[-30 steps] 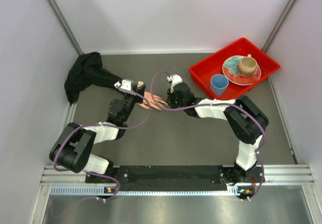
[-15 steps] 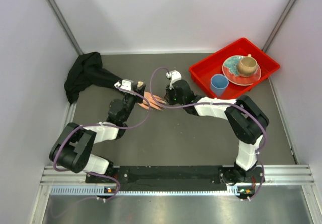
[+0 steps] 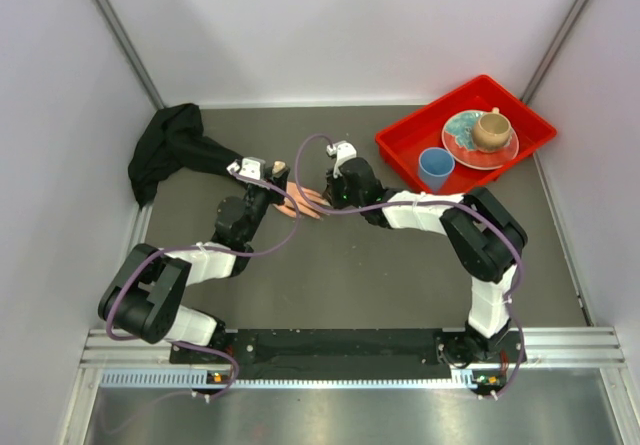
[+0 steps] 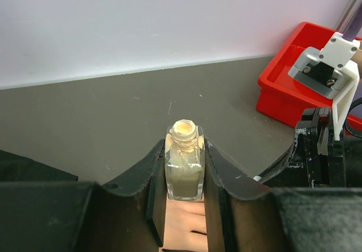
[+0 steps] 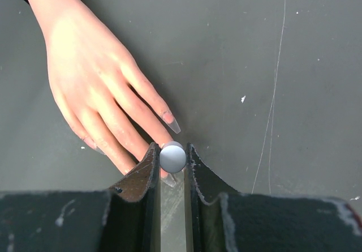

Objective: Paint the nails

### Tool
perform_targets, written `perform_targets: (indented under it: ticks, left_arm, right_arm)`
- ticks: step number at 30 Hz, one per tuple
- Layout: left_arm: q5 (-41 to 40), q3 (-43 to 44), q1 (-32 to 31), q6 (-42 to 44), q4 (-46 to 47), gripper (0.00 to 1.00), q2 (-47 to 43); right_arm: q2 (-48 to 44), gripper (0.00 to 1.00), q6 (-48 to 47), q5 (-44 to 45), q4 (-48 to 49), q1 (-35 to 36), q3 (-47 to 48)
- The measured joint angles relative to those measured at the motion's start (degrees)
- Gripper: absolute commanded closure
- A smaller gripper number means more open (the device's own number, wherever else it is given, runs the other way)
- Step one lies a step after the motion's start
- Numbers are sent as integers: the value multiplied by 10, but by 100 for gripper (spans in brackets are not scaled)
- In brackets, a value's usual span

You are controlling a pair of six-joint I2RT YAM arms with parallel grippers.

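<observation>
A pink-beige mannequin hand (image 3: 306,203) lies palm down mid-table, and its black sleeve (image 3: 170,150) trails to the back left. My left gripper (image 3: 277,187) is shut on a small open bottle of tan polish (image 4: 184,170), upright just above the hand (image 4: 184,223). My right gripper (image 3: 334,195) is shut on the round white cap (image 5: 172,157) of the brush, seen end-on over the fingertips. In the right wrist view the hand (image 5: 96,82) spreads from the upper left. Its nails are long and pale; one nail (image 5: 174,126) lies just above the cap and another (image 5: 168,179) shows under it.
A red tray (image 3: 404,153) stands at the back right with a blue cup (image 3: 435,168), a plate (image 3: 462,140) and a tan mug (image 3: 490,130). The same tray (image 4: 283,93) shows right of the bottle in the left wrist view. Grey walls close in the table.
My right gripper has shifted slightly left and back, closer over the hand's fingertips. The left arm and the bottle have not moved.
</observation>
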Motion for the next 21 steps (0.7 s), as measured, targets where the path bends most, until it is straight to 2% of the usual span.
perform_targets:
  ticks: [21]
  left_arm:
    - [0,0,0,0,-4,100,0]
  right_arm:
    - [0,100,4,0,0,-3,-1]
